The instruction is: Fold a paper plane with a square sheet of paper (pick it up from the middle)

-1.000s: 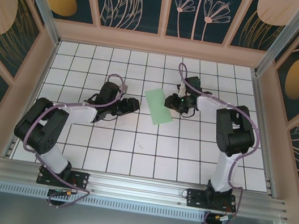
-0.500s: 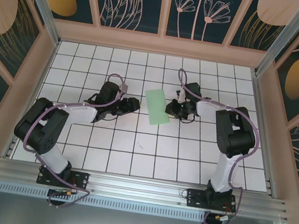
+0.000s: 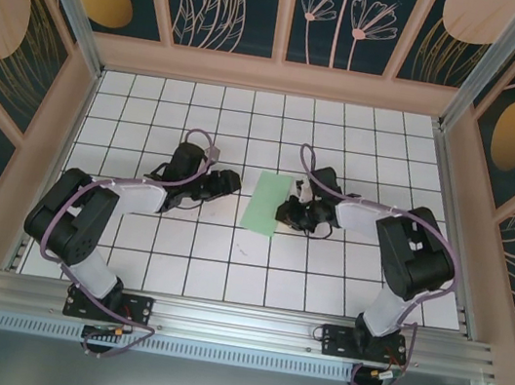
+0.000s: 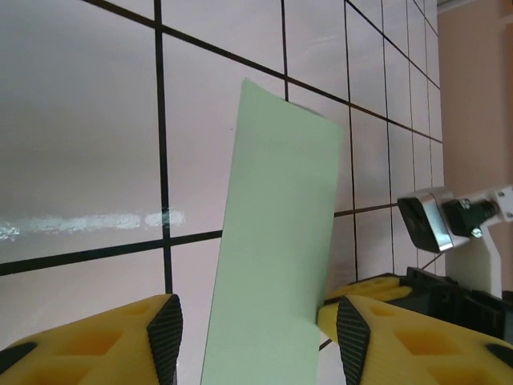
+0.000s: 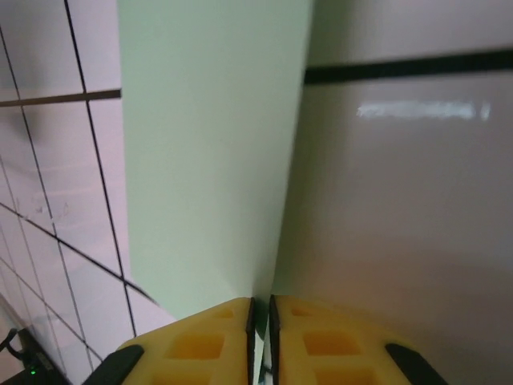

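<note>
In the top view the square sheet of paper [image 3: 263, 203] lies at the middle of the white-tiled tabletop [image 3: 225, 266], just right of the frame's centre line. It shows as a narrow pale green strip running from upper right to lower left. That shape suggests it is already folded in half along its middle, though a tilted sheet could look the same, so I cannot tell for sure.

The right claw [image 3: 284, 209] sits against the strip's right-hand long edge. In its own wrist view the yellow fingers [image 5: 200, 345] are pressed together at the bottom of the frame with the thin edge of the paper [image 5: 208, 144] pinched between them. Gripping at the edge rather than on the face probably lets this arm drag, steady or lift the sheet without crumpling it.

The left claw [image 3: 230, 182] hovers just left of the strip, near but apart from it. Its wrist view shows the black pads [image 4: 166, 341] spread wide, with the paper [image 4: 276, 241] running up between them and touching neither. Held open and lined up on the opposite side, it looks ready to press a crease or take hold of the other edge, with the paper plane not yet formed
</note>
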